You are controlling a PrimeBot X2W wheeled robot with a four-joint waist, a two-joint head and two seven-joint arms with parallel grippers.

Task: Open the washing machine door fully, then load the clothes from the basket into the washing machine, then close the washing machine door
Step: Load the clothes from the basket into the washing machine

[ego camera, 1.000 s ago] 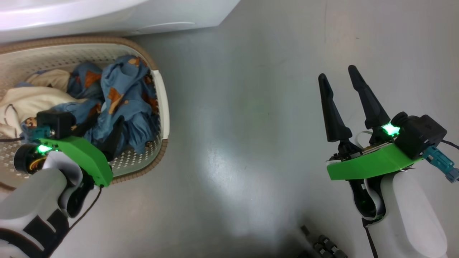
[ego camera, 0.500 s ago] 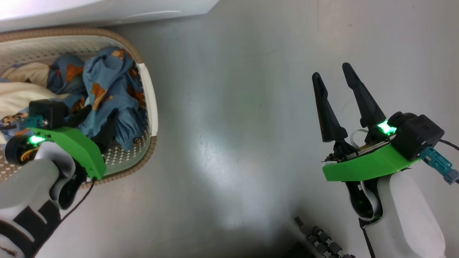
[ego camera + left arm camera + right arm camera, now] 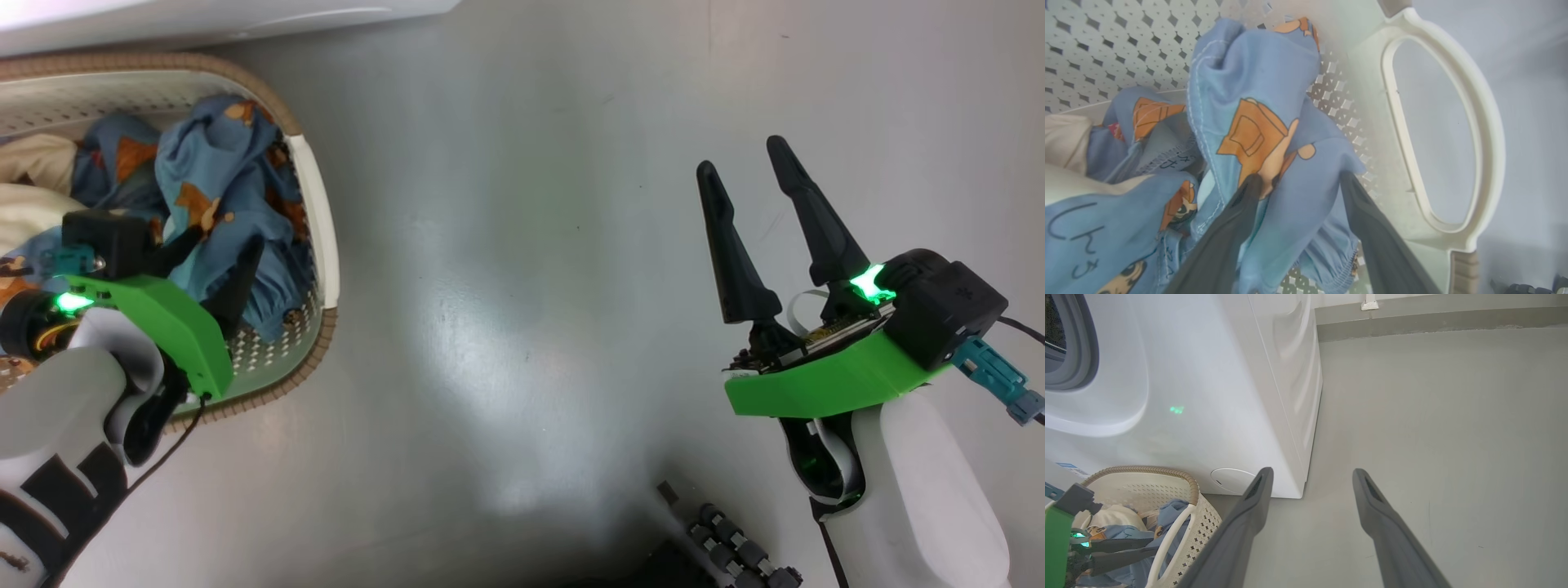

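Observation:
The cream basket (image 3: 314, 212) with a brown rim stands on the floor at the left, below the white washing machine (image 3: 204, 20). In it lie the clothes (image 3: 204, 155): blue bear-print fabric and a cream garment (image 3: 33, 159). My left gripper (image 3: 220, 253) reaches down into the basket, open. In the left wrist view the left gripper (image 3: 1299, 179) straddles a fold of the blue clothes (image 3: 1249, 81) beside the basket handle (image 3: 1490, 134). My right gripper (image 3: 739, 155) hangs open and empty over bare floor. The washing machine door is out of view.
The right wrist view looks past my right gripper (image 3: 1311, 471) at the washing machine (image 3: 1208, 396), its grey seal (image 3: 1086, 355) at upper left and the basket (image 3: 1196, 490) at its foot. Grey floor (image 3: 531, 245) spreads between the arms. Dark rollers (image 3: 735, 555) sit at the bottom edge.
The head camera has moved, so basket and machine sit further left in the picture. My left gripper now stands nearer the basket's right end. Both grippers stay open.

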